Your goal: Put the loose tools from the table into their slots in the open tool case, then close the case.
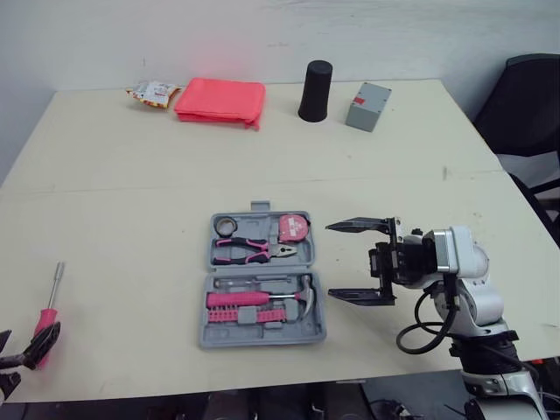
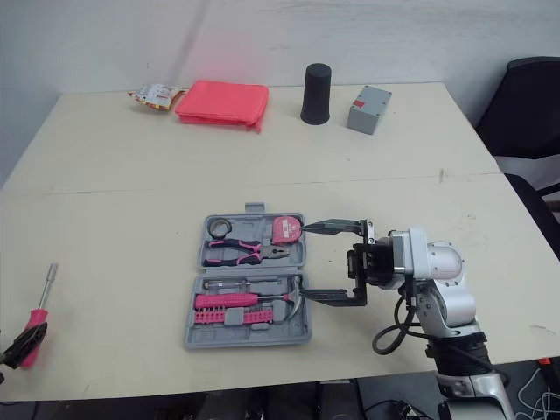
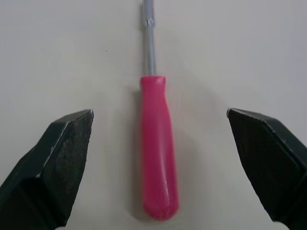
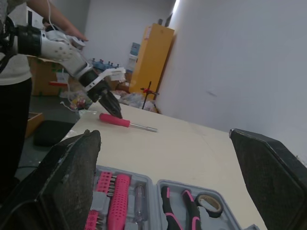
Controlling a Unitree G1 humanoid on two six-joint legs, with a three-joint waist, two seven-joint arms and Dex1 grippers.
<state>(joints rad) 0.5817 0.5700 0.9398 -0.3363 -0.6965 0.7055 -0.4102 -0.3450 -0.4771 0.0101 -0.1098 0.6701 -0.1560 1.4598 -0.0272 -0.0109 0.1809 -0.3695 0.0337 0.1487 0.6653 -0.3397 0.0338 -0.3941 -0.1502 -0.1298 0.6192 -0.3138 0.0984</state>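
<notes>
The screwdriver (image 1: 50, 306) is recorded loose at the left edge of the table (image 1: 131, 192), well apart from the case (image 1: 208, 306), its long axis centred between the parted fingers of the nearer left gripper (image 3: 159, 114), handle nearest, while the right gripper (image 1: 332, 261) is held open beside the case.

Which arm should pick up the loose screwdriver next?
Left. Its open claw straddles the screwdriver and its pink handle, near the left front corner of the table. The right claw hangs open beside the case, far from the screwdriver.
</notes>
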